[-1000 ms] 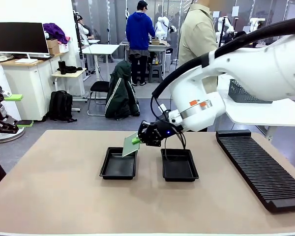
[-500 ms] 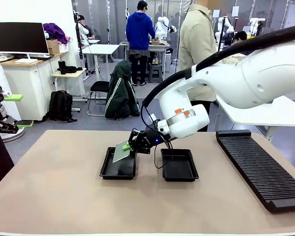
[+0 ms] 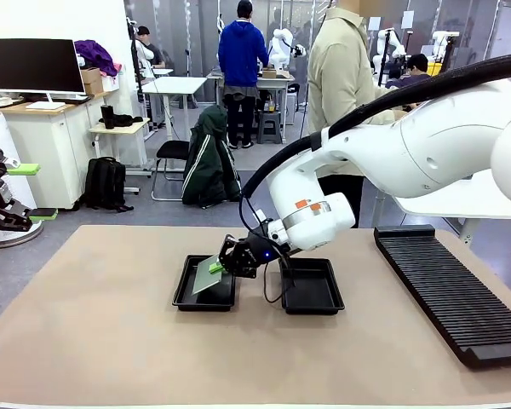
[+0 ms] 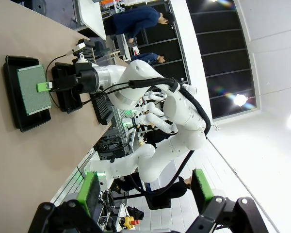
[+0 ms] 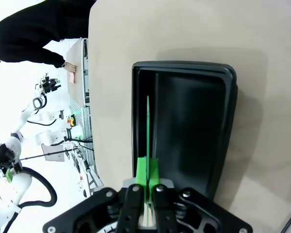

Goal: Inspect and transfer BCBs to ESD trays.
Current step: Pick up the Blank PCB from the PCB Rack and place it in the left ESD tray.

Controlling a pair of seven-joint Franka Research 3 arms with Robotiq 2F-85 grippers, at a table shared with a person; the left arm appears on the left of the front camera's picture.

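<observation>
Front view: a white robot arm sweeps in from the upper right of the frame and bends down towards the middle of a tan table (image 3: 111, 341). Its wrist is turned sideways, so the right gripper (image 3: 217, 267) points towards picture left. The jaws are pressed together on one edge of a thin flat green rectangular circuit board (image 3: 206, 274). The board hangs at a slant, its lower edge dipping inside the picture-left one of two shallow black plastic trays (image 3: 180, 294). Whether it touches the floor cannot be told. The second black tray (image 3: 311, 290) lies just beside it, under the wrist.

At the far left edge, the left gripper (image 3: 32, 192) is held off the table with its green pads spread apart and nothing between them. A long black ribbed rack (image 3: 447, 290) lies along the right side of the table. A person in a beige jacket (image 3: 341, 77) stands behind the table.

Left wrist view: the spread left gripper (image 4: 144, 191) rises from the bottom edge. At upper left, the board (image 4: 33, 90) sits over its tray (image 4: 31, 121), gripped by the right gripper (image 4: 43, 87).

Right wrist view: the right gripper (image 5: 147, 167) pinches the board (image 5: 147, 126), seen edge-on as a thin green line over the tray (image 5: 194, 121), near one long wall.
</observation>
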